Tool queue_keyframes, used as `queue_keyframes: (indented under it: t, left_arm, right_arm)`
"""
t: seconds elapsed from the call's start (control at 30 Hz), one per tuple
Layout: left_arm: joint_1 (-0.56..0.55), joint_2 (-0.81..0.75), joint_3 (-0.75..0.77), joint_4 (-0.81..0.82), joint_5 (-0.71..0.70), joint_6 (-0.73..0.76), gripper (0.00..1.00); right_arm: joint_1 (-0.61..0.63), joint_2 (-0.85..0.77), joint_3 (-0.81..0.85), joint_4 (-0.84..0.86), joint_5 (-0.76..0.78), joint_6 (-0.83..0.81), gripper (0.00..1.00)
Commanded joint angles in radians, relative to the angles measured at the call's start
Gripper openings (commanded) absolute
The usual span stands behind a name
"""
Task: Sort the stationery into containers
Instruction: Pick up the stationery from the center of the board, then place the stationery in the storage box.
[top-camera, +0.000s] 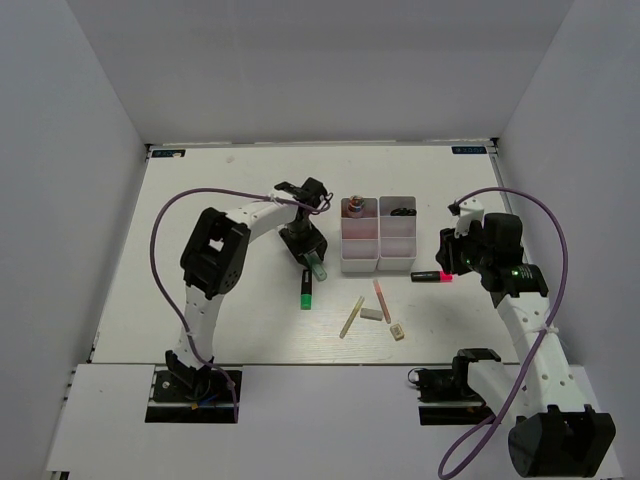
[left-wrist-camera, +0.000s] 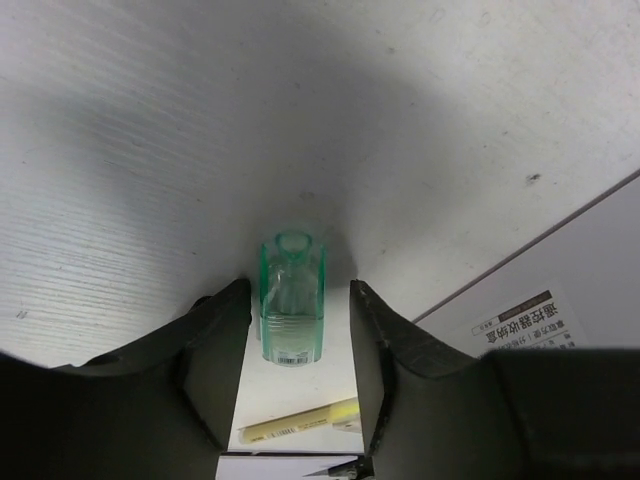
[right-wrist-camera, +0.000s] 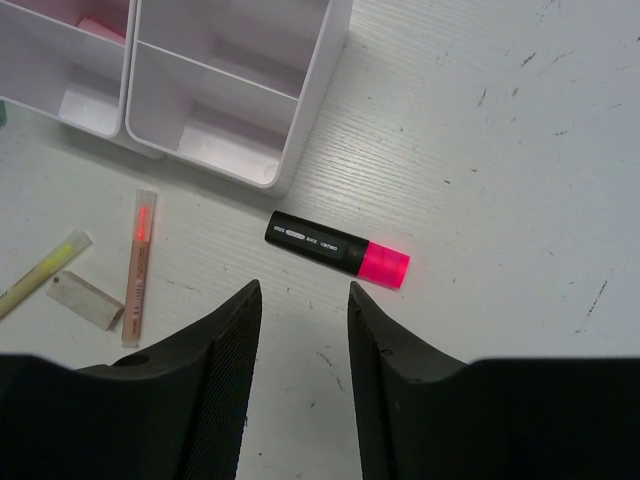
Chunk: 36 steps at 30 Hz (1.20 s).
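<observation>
My left gripper (top-camera: 312, 262) is open, with a mint-green marker (left-wrist-camera: 292, 300) standing between its jaws with a small gap on each side; the marker also shows in the top view (top-camera: 319, 269). A black-green marker (top-camera: 305, 290) lies just in front of it. The white bins (top-camera: 379, 262) stand to its right. My right gripper (right-wrist-camera: 300, 290) is open and empty, a little short of the black-pink marker (right-wrist-camera: 337, 249), which lies on the table by the bins (right-wrist-camera: 310, 110). In the top view the right gripper (top-camera: 452, 262) is right of that marker (top-camera: 432, 276).
A cream stick (top-camera: 351, 316), a pink stick (top-camera: 381, 298), a grey eraser (top-camera: 371, 313) and a tan eraser (top-camera: 398, 333) lie in front of the bins. Black-handled scissors (top-camera: 403, 211) rest in the back right bin. White walls enclose the table.
</observation>
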Motion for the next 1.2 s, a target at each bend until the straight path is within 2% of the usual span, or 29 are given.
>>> queue_keyframes:
  t: [0.0,0.03,0.2,0.23,0.33,0.5,0.63,0.73,0.97,1.1,1.17]
  left_arm:
    - [-0.004,0.009,0.037,-0.035,-0.008,0.02,0.52]
    - [-0.005,0.013,0.04,-0.045,-0.012,0.023,0.45]
    - [-0.011,0.056,0.118,-0.128,-0.017,0.077,0.32]
    - [-0.011,0.055,0.12,-0.133,-0.017,0.083,0.23]
    - [-0.01,0.026,0.083,-0.113,-0.011,0.101,0.1]
    - [-0.001,-0.11,0.034,-0.072,0.005,0.156,0.02]
    - [-0.002,-0.207,0.023,-0.056,-0.009,0.156,0.0]
    - [-0.01,-0.301,-0.029,0.032,-0.008,0.106,0.0]
    - [-0.07,-0.41,-0.156,0.226,-0.037,-0.051,0.0]
    - [-0.143,-0.456,-0.219,0.377,-0.253,-0.156,0.0]
    - [-0.186,-0.439,-0.179,0.387,-0.357,-0.175,0.0]
  right_arm:
    - [-0.003,-0.022,-0.008,0.033,0.009,-0.002,0.44]
    - [-0.003,-0.022,-0.006,0.036,0.012,-0.001,0.44]
    - [-0.004,-0.029,-0.008,0.038,0.013,-0.002,0.44]
    - [-0.003,-0.031,-0.008,0.038,0.015,-0.001,0.44]
    - [-0.003,-0.032,-0.008,0.039,0.015,-0.001,0.44]
    - [-0.003,-0.034,-0.01,0.039,0.003,-0.001,0.44]
    - [0.0,-0.032,-0.007,0.035,0.001,-0.001,0.44]
    - [-0.003,-0.034,-0.008,0.039,0.001,0.002,0.44]
    - [-0.003,-0.032,-0.01,0.039,-0.007,0.008,0.44]
    - [-0.001,-0.029,-0.008,0.033,-0.008,0.008,0.44]
    - [-0.001,-0.035,-0.006,0.038,-0.008,0.01,0.44]
